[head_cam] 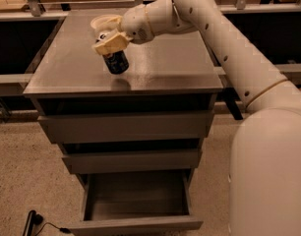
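My gripper (111,44) is over the left part of the grey cabinet top (165,63), reaching in from the right on the long white arm (224,33). Its cream fingers (109,45) are shut on the top of a dark can (116,63). The can is tilted and hangs just above the surface, with its shadow beneath it. A pale bowl lies just behind the can on the cabinet top.
The cabinet has three drawers; the bottom drawer (135,200) is pulled out and looks empty. My white body (268,176) stands at the right of the cabinet. A black cable (35,221) lies on the speckled floor at lower left. Wooden shelving runs behind.
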### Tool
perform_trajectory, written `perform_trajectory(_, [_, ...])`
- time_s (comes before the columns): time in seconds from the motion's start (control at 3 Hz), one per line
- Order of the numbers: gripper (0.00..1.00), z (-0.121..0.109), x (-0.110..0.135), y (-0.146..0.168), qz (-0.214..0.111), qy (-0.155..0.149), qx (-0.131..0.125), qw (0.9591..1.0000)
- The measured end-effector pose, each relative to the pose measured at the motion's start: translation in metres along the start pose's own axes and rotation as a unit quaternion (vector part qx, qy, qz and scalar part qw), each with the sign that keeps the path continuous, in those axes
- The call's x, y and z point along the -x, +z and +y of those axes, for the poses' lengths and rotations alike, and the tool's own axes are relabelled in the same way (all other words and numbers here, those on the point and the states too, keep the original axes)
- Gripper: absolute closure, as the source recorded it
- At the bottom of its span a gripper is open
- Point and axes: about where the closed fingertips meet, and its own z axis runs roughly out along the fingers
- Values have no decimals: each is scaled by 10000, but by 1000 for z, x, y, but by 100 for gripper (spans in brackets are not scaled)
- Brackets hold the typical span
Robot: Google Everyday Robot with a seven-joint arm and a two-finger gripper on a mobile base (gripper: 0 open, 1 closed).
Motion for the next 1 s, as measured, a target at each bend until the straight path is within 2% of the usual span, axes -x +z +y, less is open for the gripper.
perform_trajectory(0.33, [100, 23, 22, -48, -269, -57, -217, 9994])
perform_trajectory(0.67, [100, 64, 37, -85, -547, 36, -570, 9969])
perform_trajectory(1.0, [100, 113, 20, -117, -768, 260, -1128, 9903])
